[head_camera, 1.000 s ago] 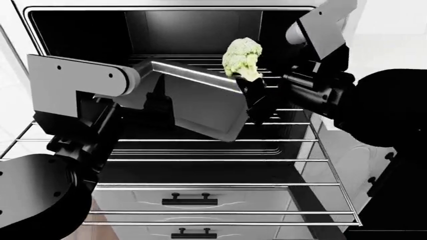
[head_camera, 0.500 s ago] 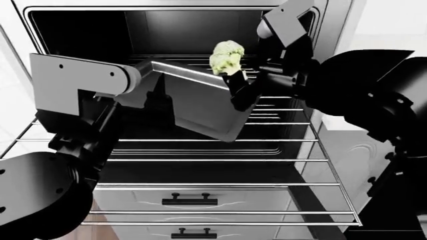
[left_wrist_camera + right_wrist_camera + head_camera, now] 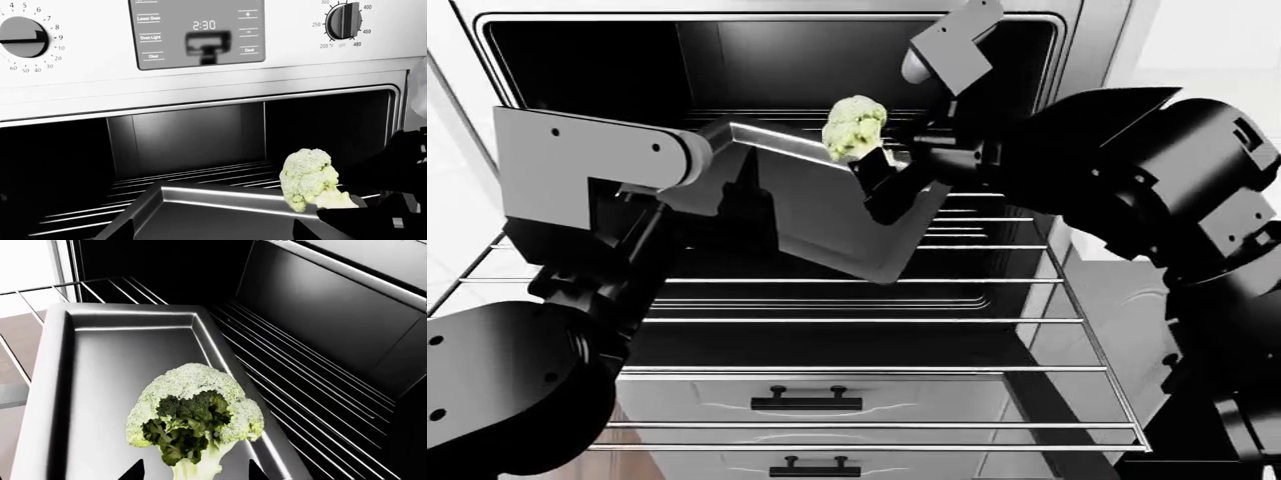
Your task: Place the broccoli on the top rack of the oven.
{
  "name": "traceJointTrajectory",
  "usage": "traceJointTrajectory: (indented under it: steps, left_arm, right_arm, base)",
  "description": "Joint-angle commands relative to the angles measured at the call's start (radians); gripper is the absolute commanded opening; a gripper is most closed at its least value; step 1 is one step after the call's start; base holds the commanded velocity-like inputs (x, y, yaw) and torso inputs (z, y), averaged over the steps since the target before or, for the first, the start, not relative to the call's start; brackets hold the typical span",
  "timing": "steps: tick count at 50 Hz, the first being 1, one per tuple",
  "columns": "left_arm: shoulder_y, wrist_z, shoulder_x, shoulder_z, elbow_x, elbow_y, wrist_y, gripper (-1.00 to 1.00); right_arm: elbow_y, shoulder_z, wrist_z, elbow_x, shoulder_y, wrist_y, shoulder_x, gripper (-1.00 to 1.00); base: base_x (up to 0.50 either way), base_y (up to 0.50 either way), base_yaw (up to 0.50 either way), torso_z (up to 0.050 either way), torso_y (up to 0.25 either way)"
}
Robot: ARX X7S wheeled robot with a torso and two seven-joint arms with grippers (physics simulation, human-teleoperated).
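The pale green broccoli (image 3: 854,128) is held by its stalk in my right gripper (image 3: 878,165), just inside the mouth of the oven (image 3: 1094,40). It hangs above the far rim of a steel tray (image 3: 827,215). It also shows in the right wrist view (image 3: 193,410), with the right gripper (image 3: 197,474) shut on the stalk, and in the left wrist view (image 3: 307,177). The top rack's thin chrome bars (image 3: 767,117) run behind and below the floret. The tips of my left gripper (image 3: 213,236) stand wide apart over the tray's near end; whether they touch it is unclear.
A lower wire rack (image 3: 868,370) is pulled far out toward me under both arms. My left arm (image 3: 601,170) sits low at the left. Drawers with black handles (image 3: 807,402) lie below. The control panel (image 3: 200,30) and a knob (image 3: 343,20) sit above the cavity.
My right gripper has carried the broccoli left and deeper toward the oven cavity, over the tray's far rim. The left arm and the tray have not moved.
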State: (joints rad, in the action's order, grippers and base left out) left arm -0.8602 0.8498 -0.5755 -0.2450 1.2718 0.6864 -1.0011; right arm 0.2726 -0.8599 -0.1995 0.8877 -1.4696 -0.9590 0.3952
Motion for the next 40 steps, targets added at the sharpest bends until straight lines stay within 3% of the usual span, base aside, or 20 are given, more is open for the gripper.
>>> traceJointTrajectory:
  steps: [1, 30, 31, 40]
  left_arm:
    - [0.001, 0.0, -0.001, -0.005, -0.002, -0.001, 0.003, 1.0]
    - [0.013, -0.017, -0.005, -0.02, -0.027, -0.012, 0.023, 1.0]
    - [0.012, -0.016, -0.005, -0.021, -0.026, -0.012, 0.022, 1.0]
    - [0.006, -0.013, -0.004, -0.026, -0.023, -0.009, 0.021, 1.0]
  right_arm:
    - [0.077, -0.051, -0.063, -0.046, -0.014, 0.024, -0.045, -1.0]
    - [0.159, -0.087, -0.107, -0.085, -0.025, 0.073, -0.084, -1.0]
    - [0.156, -0.088, -0.105, -0.085, -0.025, 0.071, -0.082, 1.0]
    - [0.096, -0.066, -0.074, -0.064, -0.038, 0.046, -0.062, 1.0]
  base:
    - [0.0, 0.0, 0.0, 0.0, 0.0]
    - [0.0, 0.0, 0.0, 0.0, 0.0]
    - [0.0, 0.0, 0.0, 0.0, 0.0]
    - [0.0, 0.0, 0.0, 0.0, 0.0]
